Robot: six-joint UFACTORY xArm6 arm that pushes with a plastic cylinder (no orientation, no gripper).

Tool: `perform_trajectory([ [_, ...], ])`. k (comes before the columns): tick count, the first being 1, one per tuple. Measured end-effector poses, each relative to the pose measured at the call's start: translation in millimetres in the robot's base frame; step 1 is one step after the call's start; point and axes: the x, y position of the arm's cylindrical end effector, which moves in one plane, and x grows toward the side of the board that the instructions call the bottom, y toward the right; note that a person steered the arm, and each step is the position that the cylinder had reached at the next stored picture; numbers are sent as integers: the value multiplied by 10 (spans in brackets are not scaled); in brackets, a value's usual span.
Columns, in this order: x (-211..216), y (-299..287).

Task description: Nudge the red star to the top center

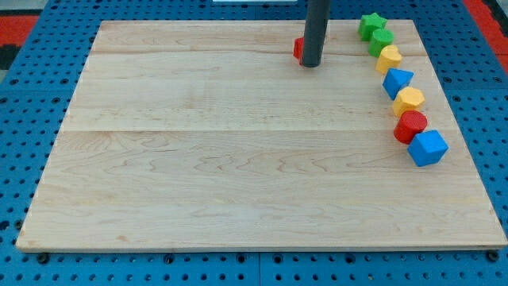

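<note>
Pale wood, grained in long planks, is making up the bench, which is lying on a blue perforated surface that is showing around it on every side. The nearest third of the bench, toward the view's bottom, is carrying nothing.

Going farther up along the view's right, a curved row of blocks is running from near to far: a blue cube is sitting nearest, touching a red cylinder-like block just above it, then a yellow block, a blue block with slanted faces, another yellow block, a green block and, farthest, a green star near the bench's top right corner. Each is sitting close against its neighbour.

Farther still, near the top centre and a little right of the middle, the dark rod is coming down from the view's top. There is no claw on this arm, so nothing is being gripped; my tip is resting on the bench. The red star is peeking out just at the rod's left side, mostly hidden behind it, so its shape is hard to make out; it is sitting touching or very nearly touching the rod, well apart from the row of blocks.
</note>
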Motion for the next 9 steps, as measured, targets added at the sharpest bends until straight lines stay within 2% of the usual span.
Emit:
perform_trajectory([
  [1, -237, 0],
  [4, -271, 337],
  [5, -487, 337],
  [6, -526, 337],
  [9, -667, -13],
])
